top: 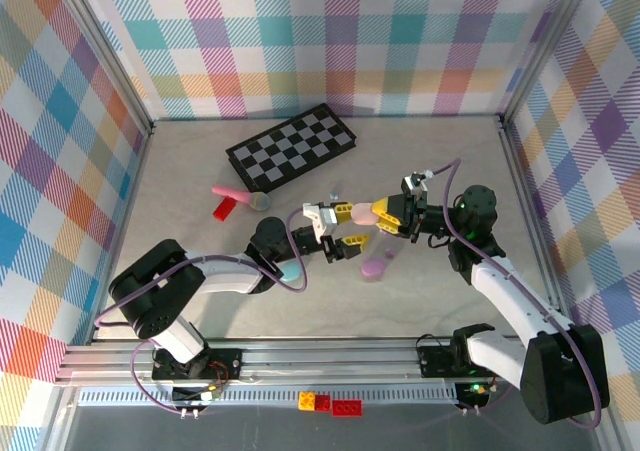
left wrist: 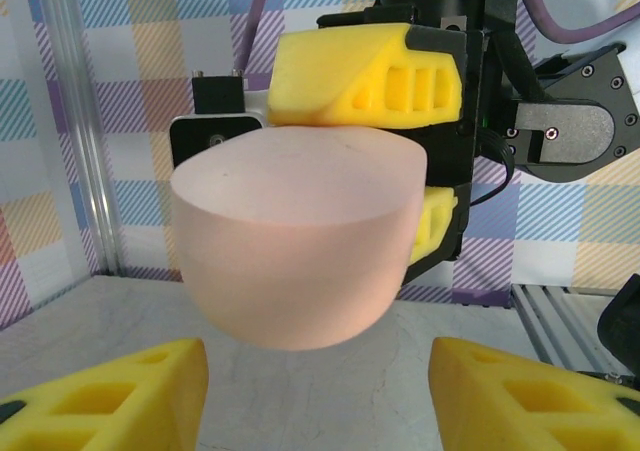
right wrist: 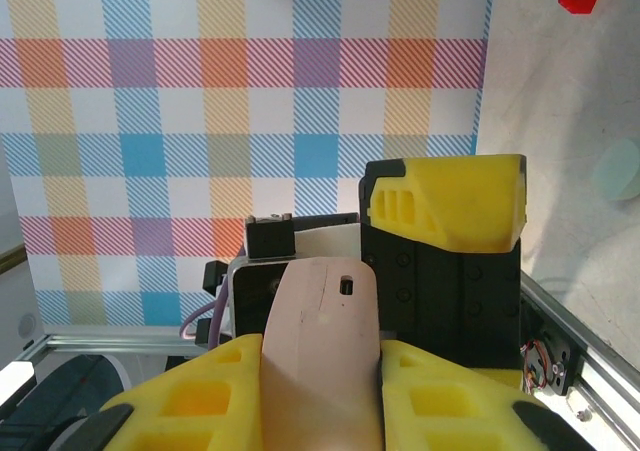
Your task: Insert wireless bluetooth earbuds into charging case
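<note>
Yellow fingers (left wrist: 110, 396) of the left gripper (left wrist: 318, 366) are spread open just by the pink case (left wrist: 300, 241), not touching it. It is held tight by the right gripper (right wrist: 322, 356), up above the table (top: 450, 151).

Seen from above, around the held pink case (top: 360, 211): board (top: 292, 149) blocks 10 to 11 o'clock, spoon (top: 238, 193) and red block (top: 224, 208) lie at 9, purple case (top: 378, 266) at 6. Table (top: 440, 151) toward 1 o'clock is open.
</note>
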You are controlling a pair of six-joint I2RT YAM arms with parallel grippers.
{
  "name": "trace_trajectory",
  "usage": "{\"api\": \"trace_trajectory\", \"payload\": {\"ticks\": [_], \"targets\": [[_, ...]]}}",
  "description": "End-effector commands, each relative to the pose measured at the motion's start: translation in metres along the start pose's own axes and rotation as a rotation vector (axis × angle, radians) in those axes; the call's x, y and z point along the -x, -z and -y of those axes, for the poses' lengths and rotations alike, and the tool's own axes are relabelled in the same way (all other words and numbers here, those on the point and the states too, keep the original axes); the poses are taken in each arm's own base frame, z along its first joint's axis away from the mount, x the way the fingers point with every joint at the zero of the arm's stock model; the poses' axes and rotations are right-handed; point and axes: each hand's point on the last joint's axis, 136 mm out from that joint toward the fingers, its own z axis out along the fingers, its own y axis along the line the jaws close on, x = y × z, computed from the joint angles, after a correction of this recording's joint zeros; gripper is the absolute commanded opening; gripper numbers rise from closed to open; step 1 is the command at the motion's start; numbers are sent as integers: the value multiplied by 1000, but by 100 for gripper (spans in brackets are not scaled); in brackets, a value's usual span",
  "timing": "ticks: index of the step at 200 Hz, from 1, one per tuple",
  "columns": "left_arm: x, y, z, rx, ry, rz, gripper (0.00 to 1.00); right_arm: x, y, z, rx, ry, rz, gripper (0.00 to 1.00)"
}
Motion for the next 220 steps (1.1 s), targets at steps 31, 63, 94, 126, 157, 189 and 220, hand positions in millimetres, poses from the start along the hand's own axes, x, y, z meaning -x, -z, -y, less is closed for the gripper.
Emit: {"api": "trace_trajectory", "payload": {"ticks": [31, 63, 94, 126, 157, 189, 220], "targets": [[46, -3, 5, -50, -68, 119, 58, -2, 1, -11, 10, 35, -12, 23], [50, -5, 5, -64, -70, 126, 58, -2, 1, -6, -5, 22, -9, 23], [49, -7, 6, -79, -65, 124, 57, -1, 0, -7, -4, 21, -10, 23], [44, -10, 8, -95, -59, 113, 55, -1, 0, -12, 12, 36, -8, 23], [41, -11, 7, -93, -57, 110, 56, -2, 1, -14, 16, 42, -7, 23], [38, -13, 6, -100, -53, 105, 56, -2, 1, -14, 17, 40, -4, 23], [37, -13, 6, -100, -51, 102, 56, -1, 1, -14, 17, 41, -2, 23]]}}
